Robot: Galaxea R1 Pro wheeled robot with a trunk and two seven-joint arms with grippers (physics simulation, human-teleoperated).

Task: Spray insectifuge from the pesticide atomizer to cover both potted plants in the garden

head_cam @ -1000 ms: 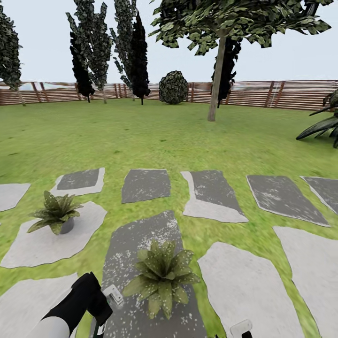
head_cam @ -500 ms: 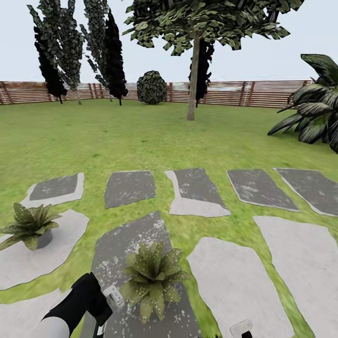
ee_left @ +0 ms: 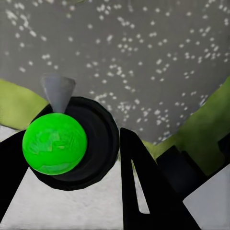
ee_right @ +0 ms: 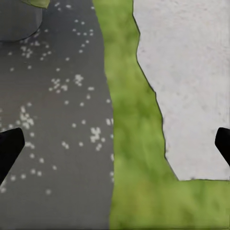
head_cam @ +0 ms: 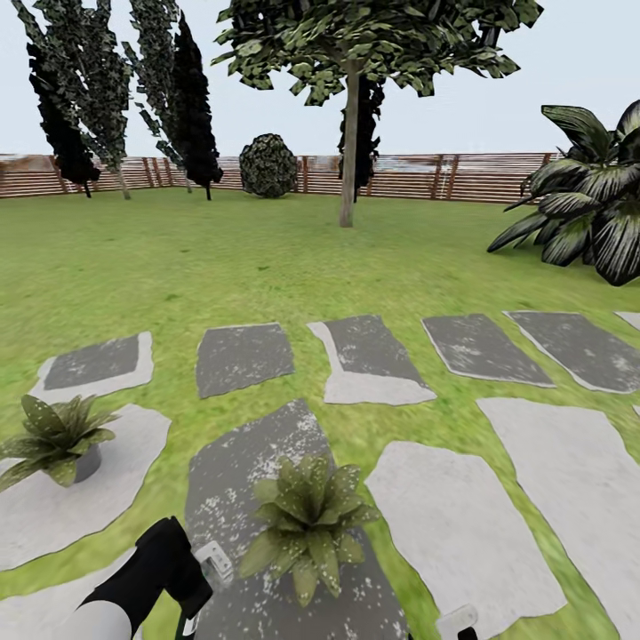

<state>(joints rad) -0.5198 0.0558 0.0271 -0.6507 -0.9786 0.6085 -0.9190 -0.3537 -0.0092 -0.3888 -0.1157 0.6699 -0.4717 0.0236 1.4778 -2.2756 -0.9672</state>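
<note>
Two potted plants stand on stepping stones in the garden: one (head_cam: 311, 520) on a dark speckled stone just ahead, the other (head_cam: 55, 434) on a pale stone at the left. My left gripper (ee_left: 72, 163) is shut on the pesticide atomizer (ee_left: 72, 143), seen end-on as a dark round body with a bright green knob and a grey nozzle. In the head view a pale piece of my own wrist pokes out beside the left arm, just left of the near plant. My right gripper (ee_right: 115, 146) is open over a grass strip between a dark stone and a pale one.
Several grey and pale stepping stones (head_cam: 364, 360) lie across the lawn. A tree trunk (head_cam: 348, 147), a round dark bush (head_cam: 268, 165) and a brown slatted fence (head_cam: 427, 176) stand at the back. A big striped broad-leaved plant (head_cam: 587, 196) is at the right.
The whole picture has shifted: the fence, trees and left plant slid leftward and the big striped plant came into view, so the camera moved. Both arms hold the same place in the picture.
</note>
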